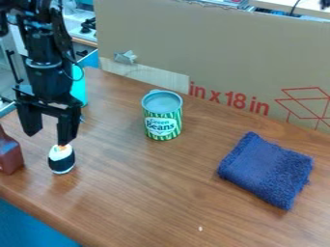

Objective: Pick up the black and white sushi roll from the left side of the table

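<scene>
The claw (47, 139) hangs over the left part of the desk (135, 202) with its two fingers spread and nothing between them. The nearest item is the toy sushi piece (61, 160), which stands upright on the desk directly below one fingertip; whether that fingertip touches its top cannot be determined. The sushi piece is small and rounded, with a white top, a dark band around its body and an orange spot at the crown. It is judged to be light, and probably firm or slightly yielding; the material cannot be confirmed. Breakage appears unlikely, but the curved sides may roll or slip under off-centre pressure. The recommended grip is across the dark band, one finger on each opposite side, at mid-height and with moderate force; the narrower crown offers less contact area. Clearance should be observed on the side of the brown bottle (9, 154), which stands near. The green beans can (162, 116) and the folded blue cloth (268, 170) lie well apart.
</scene>
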You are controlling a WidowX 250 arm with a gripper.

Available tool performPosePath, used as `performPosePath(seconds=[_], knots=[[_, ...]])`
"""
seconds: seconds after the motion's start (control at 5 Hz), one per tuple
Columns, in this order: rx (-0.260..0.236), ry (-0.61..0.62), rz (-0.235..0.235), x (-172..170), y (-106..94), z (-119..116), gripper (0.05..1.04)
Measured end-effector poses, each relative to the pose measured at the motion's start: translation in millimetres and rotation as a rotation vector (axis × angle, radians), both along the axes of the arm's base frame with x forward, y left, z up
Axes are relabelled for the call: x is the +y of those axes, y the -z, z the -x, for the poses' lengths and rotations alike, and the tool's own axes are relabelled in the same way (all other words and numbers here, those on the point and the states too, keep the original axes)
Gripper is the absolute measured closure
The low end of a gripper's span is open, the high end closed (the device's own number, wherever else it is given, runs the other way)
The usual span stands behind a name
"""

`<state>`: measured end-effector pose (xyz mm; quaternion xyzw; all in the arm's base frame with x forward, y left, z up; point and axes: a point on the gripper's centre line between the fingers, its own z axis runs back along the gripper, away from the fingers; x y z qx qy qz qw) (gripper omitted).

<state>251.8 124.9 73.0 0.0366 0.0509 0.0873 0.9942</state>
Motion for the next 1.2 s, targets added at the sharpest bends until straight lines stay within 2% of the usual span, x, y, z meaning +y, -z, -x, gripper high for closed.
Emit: performPosePath(seconds=[0.2,0.6,0.8,1.0,1.2], knots=[[0.001,0.005,0.010,-3,1.9,-1,0.083],[0.097,-0.018,-0.001,-6,26.0,2,0.083],[0.120,-0.028,-0.007,-4,34.1,1,0.083],[0.167,-0.070,-0.051,3,44.9,4,0.137],[0.173,-0.093,-0.071,5,45.1,6,0.406]])
